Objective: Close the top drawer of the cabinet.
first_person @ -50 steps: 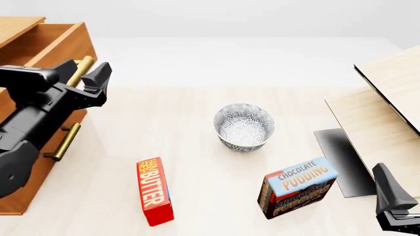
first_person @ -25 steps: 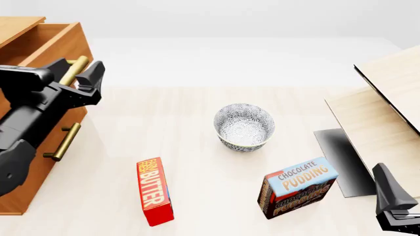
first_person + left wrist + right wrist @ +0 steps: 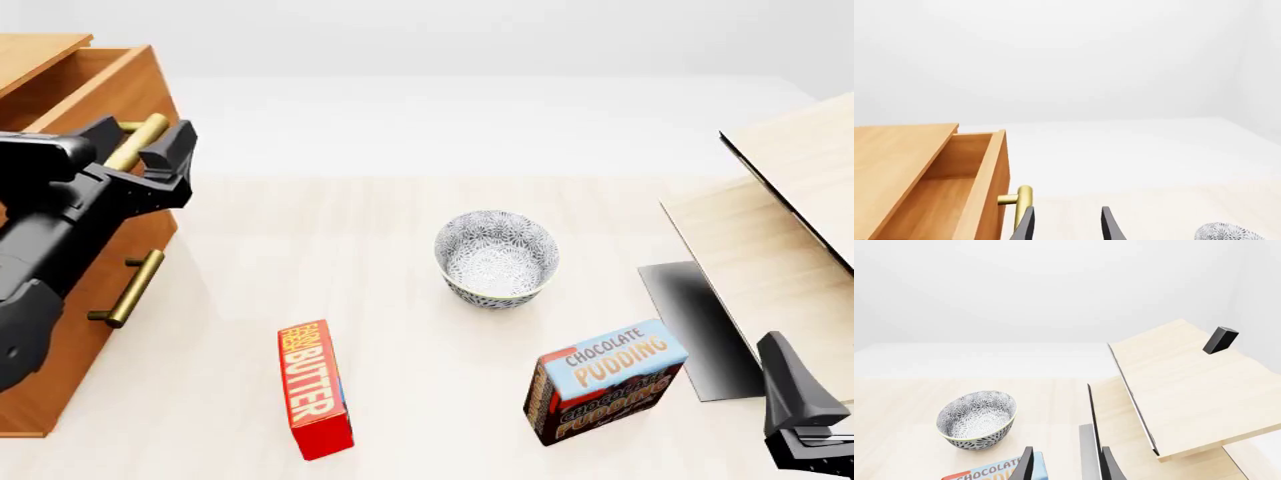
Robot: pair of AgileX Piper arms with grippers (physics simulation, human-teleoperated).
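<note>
Top drawer [image 3: 100, 85]: at about 10 o'clock of the front view, partly pulled out from the cabinet [image 3: 54, 330]; its hollow inside shows in the left wrist view [image 3: 954, 200].
Drawer handle [image 3: 134, 143]: brass bar on the drawer front, at the left gripper's tips.
Left gripper [image 3: 144, 150]: at the drawer front, jaws parted, one finger against or just beside the handle bar; I cannot tell whether it touches.
Lower handle [image 3: 127, 288]: brass bar on a shut drawer below, at 9 o'clock.
Bowl [image 3: 495, 257]: patterned, upright, near the middle of the surface [image 3: 334, 230].
Butter box [image 3: 312, 388]: red, lying flat at 7 o'clock.
Pudding box [image 3: 607, 380]: at 5 o'clock, just beside the dark panel.
Pale wood panels [image 3: 787, 230]: at 3 o'clock, slanted.
Right gripper [image 3: 1062, 465]: low at 4 o'clock in the front view, jaws apart, holding nothing.
</note>
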